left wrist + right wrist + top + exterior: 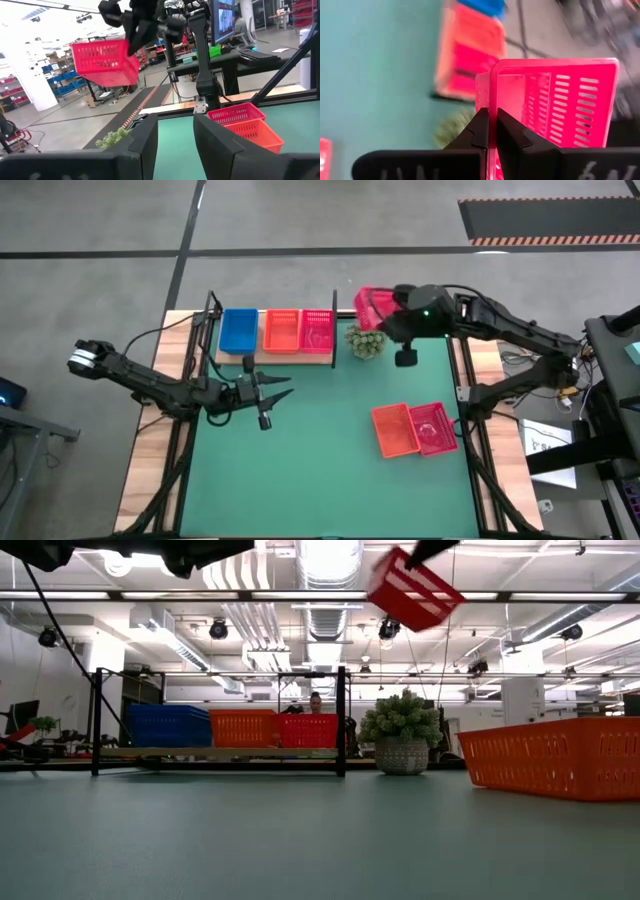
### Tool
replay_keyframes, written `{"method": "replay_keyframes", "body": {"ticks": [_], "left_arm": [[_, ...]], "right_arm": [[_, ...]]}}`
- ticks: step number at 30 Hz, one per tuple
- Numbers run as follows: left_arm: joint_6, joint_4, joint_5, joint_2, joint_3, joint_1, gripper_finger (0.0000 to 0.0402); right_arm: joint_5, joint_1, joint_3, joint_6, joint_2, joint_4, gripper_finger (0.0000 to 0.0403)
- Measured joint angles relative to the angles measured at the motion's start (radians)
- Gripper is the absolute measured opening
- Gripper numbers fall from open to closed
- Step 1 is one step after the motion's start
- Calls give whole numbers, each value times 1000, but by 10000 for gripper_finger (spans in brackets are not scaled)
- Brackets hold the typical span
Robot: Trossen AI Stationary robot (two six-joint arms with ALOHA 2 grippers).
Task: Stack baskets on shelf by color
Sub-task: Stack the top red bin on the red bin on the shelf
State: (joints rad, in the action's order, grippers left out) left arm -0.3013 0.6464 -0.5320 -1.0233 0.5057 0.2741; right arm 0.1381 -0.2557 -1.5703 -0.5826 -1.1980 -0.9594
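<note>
We judge the step in hand to be the carry: the right gripper (pixel 491 131) holds a red-pink basket (pixel 373 306) up in the air, past the shelf's (pixel 275 357) black end post and above the spiky green potted plant (pixel 366 341). In the right wrist view the two fingers (pixel 479 127) are clenched on one thin side wall of the basket, one finger on either face, so the basket hangs tilted from that single edge. The low view shows it high above the worktop (pixel 320 470), canted to one side.

On the shelf we see a blue basket (pixel 238 330), an orange basket (pixel 282 330) and a red-pink basket on the shelf (pixel 318 329), side by side, the red-pink one next to the post. By our reading, the next move calls for carrying the held basket away from the shelf, down over the worktop, and setting it there to the left of the orange and red-pink baskets. The tilt is the thing to mind.

An orange basket on the worktop (pixel 395 430) and a red-pink basket beside it (pixel 434 427) lie touching, well apart from the shelf, not yet sorted.

The left gripper (pixel 281 386) waits high over the worktop in front of the shelf, its fingers parted and grasping nothing.
</note>
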Motion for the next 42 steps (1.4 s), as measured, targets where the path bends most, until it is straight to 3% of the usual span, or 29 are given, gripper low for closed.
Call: {"method": "replay_keyframes", "body": {"ticks": [7,11,13,23,30,42], "left_arm": [[-25,0,0,0,-2,0,109],[-30,0,0,3,8,0,109],[-30,0,0,13,11,0,109],[-24,-1,0,131,9,1,109],[34,-8,23,121,-23,3,109],[37,2,24,44,-18,3,109]], "right_arm": [[-247,60,-91,-125,-90,7,12],[-547,102,-93,-412,-160,-6,12],[-636,138,-84,-516,-200,-8,12],[-615,294,-50,-620,-467,32,10],[-332,348,-53,-697,-641,52,9],[-281,350,-52,-747,-684,58,24]]}}
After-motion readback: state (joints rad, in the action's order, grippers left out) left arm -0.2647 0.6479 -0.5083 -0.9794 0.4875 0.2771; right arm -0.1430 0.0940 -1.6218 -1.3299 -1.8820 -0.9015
